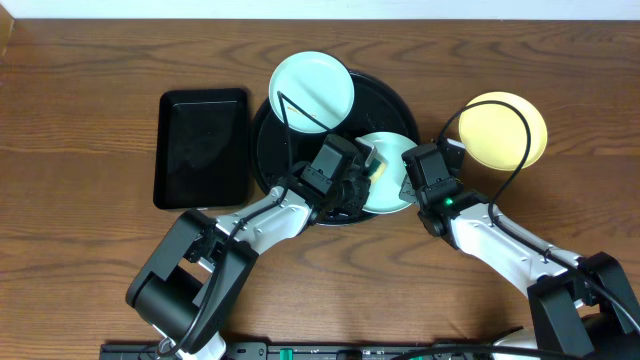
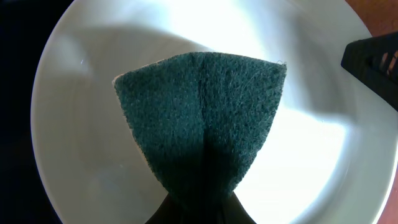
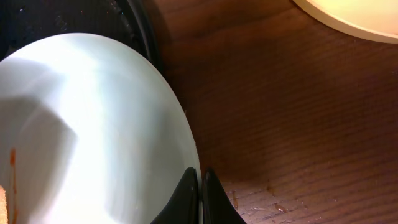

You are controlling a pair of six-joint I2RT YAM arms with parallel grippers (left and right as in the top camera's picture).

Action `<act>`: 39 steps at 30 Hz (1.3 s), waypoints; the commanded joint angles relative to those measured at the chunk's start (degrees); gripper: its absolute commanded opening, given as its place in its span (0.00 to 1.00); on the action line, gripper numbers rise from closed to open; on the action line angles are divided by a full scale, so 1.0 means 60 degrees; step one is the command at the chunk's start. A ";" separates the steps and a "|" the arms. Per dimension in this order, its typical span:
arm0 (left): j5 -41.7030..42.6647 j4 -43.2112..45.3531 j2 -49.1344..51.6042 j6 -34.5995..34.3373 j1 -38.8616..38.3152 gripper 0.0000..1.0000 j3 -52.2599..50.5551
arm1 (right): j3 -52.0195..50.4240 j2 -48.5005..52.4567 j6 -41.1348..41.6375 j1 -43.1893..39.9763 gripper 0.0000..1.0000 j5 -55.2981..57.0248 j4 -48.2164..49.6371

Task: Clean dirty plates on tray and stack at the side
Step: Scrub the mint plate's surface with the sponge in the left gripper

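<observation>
A mint-green plate [image 1: 392,190] lies on the right part of the round black tray [image 1: 272,150]. My left gripper [image 1: 352,178] is shut on a dark green sponge [image 2: 205,124] pressed onto this plate [image 2: 81,149]. My right gripper [image 1: 412,188] is shut on the plate's right rim [image 3: 198,177]; the plate [image 3: 93,124] has a small orange smear at its left. A second mint-green plate [image 1: 312,92] sits at the tray's back. The pale yellow plate [image 1: 503,130] lies on the table to the right and shows in the right wrist view [image 3: 348,15].
A rectangular black tray [image 1: 204,146] lies left of the round tray. Cables loop over the back plate and over the yellow plate. Small orange drips mark the wood [image 3: 273,199] beside my right fingers.
</observation>
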 commanded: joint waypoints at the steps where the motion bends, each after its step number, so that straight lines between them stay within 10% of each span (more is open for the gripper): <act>1: -0.0091 0.0051 0.0149 0.0022 0.0000 0.08 0.0204 | -0.0131 0.0066 0.0007 -0.0018 0.01 0.0109 -0.0011; 39: -0.0102 0.1654 0.1359 0.0029 0.0047 0.08 0.0204 | -0.0131 0.0066 -0.0568 -0.0015 0.01 0.0000 -0.0018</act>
